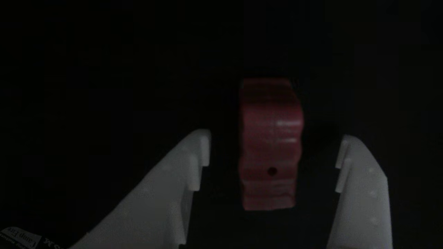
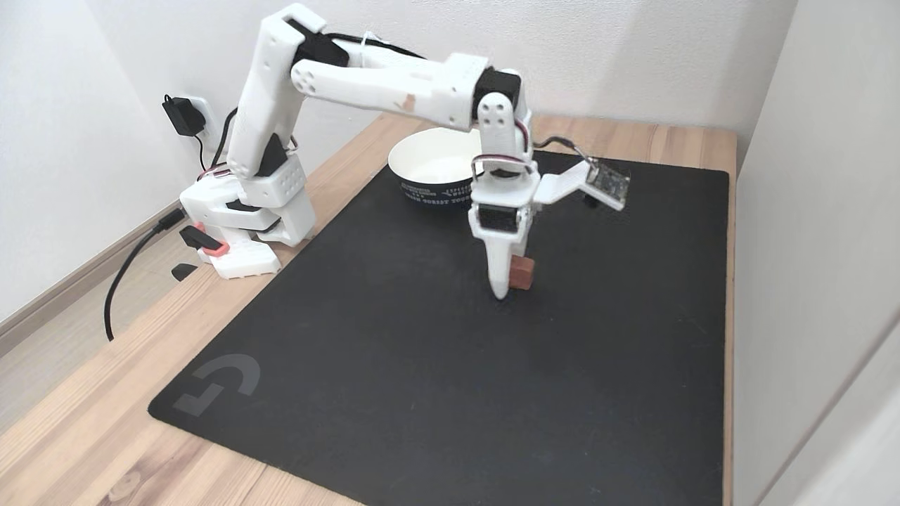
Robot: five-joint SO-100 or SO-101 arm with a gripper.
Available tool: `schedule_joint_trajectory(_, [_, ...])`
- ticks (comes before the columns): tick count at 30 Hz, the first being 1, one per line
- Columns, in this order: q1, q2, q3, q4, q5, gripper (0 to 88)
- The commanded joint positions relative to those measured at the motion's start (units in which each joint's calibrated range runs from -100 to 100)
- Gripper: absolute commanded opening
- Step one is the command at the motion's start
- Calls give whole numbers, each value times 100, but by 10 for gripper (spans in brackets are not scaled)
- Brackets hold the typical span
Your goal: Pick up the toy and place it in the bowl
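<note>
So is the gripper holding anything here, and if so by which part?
Nothing is held. The gripper is open, its fingers either side of the toy with gaps on both sides; the toy sits on the black mat.

Dark gaps separate the toy from both spread fingers of the claw; open mat surrounds them.

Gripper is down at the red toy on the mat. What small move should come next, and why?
Probably close the gripper. In the other view the toy sits between the two white fingers, with dark gaps on both sides, so the jaws stand open around it. In the fixed view the fingertip reaches the black mat beside the toy, so no further descent seems needed before lifting toward the bowl.
</note>
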Motion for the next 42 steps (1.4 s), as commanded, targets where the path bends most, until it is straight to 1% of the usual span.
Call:
schedule_joint_trajectory(1, [55,183,-400,-57,-19,245])
schedule_joint_trajectory(13, [63,409,-607,-32,-14,235])
schedule_joint_trajectory(16, [105,409,-589,10,-14,163])
schedule_joint_trajectory(17, [147,409,-589,19,-14,119])
schedule_joint_trajectory(18, [180,417,-580,19,22,20])
schedule_joint_trajectory(19, [205,417,-571,19,28,14])
schedule_joint_trajectory(20, [222,417,-562,27,28,30])
schedule_joint_trajectory(30, [222,217,-616,-91,28,23])
schedule_joint_trajectory(35, [72,-342,-607,-828,69,23])
schedule_joint_trajectory(37, [-45,-600,-553,-1226,210,23])
schedule_joint_trajectory(42, [-238,-1267,-247,-1285,325,23])
